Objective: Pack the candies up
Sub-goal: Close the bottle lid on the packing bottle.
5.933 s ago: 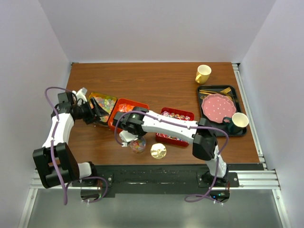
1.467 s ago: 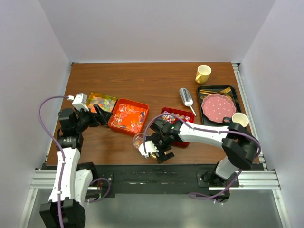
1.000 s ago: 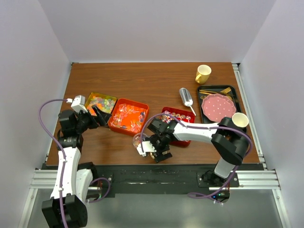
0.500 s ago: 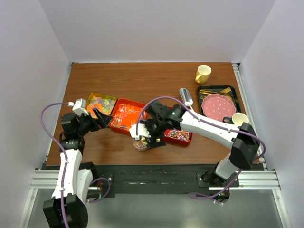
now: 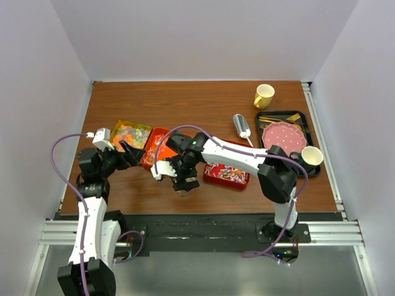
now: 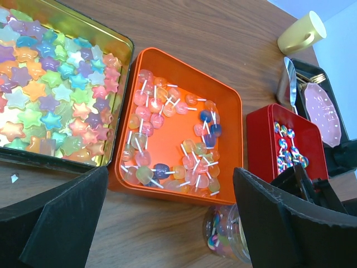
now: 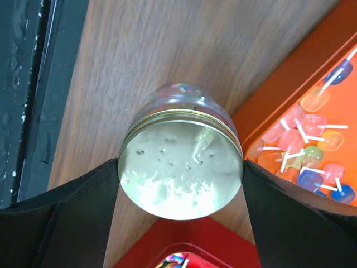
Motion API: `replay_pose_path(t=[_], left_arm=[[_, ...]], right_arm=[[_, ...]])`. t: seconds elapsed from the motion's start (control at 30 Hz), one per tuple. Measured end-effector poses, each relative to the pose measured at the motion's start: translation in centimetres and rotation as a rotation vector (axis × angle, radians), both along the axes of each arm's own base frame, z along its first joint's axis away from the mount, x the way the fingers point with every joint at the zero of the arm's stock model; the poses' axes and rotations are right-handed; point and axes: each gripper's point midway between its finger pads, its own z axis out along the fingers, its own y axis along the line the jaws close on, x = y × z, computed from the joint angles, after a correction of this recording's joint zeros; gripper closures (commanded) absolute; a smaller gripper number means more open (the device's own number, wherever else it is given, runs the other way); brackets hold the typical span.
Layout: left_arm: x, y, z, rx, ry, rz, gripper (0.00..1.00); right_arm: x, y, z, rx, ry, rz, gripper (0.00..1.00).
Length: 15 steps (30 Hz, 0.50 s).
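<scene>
Gloss, metal, wood
The table (image 5: 203, 105) is smooth wood; glossy candies (image 6: 192, 162) lie in an orange plastic tray (image 6: 173, 75), a shiny gold tin (image 6: 83, 22) at its nine o'clock; the clear glass jar (image 7: 178, 97) has a shiny metal lid (image 7: 181, 170).

Three containers stand in a row across the table (image 5: 185, 102), left to right.

- Leftmost: the tin (image 6: 56, 162), filled with star candies (image 6: 50, 84).
- Just beside it on the right: the square tray (image 6: 173, 139), holding stick lollipops (image 6: 146, 103).
- Further right, apart from it: the smaller tray (image 6: 262, 145), holding swirl lollipops (image 6: 287, 148).

The jar (image 6: 226, 240) stands upright in front of the square tray's near right corner. It has candies (image 6: 216, 241) inside and the lid (image 7: 181, 170) on its mouth.

The scoop (image 5: 241, 126) lies behind the smaller tray.

The serving tray (image 5: 259, 139) sits at the table's right edge. It carries the plate (image 5: 284, 139), cutlery (image 5: 278, 118) behind the plate, and a cup (image 5: 311, 156) at the near right corner.

The mug (image 5: 263, 96) stands on the table behind the serving tray.
</scene>
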Motion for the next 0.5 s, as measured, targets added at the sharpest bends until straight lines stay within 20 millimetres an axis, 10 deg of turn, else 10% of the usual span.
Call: replay_pose_path(t=[0.5], left_arm=[[0.0,0.1,-0.4,-0.005,0.004,0.005,0.01]], right_arm=[[-0.9,0.1,-0.4,-0.085,-0.015,0.008,0.19]])
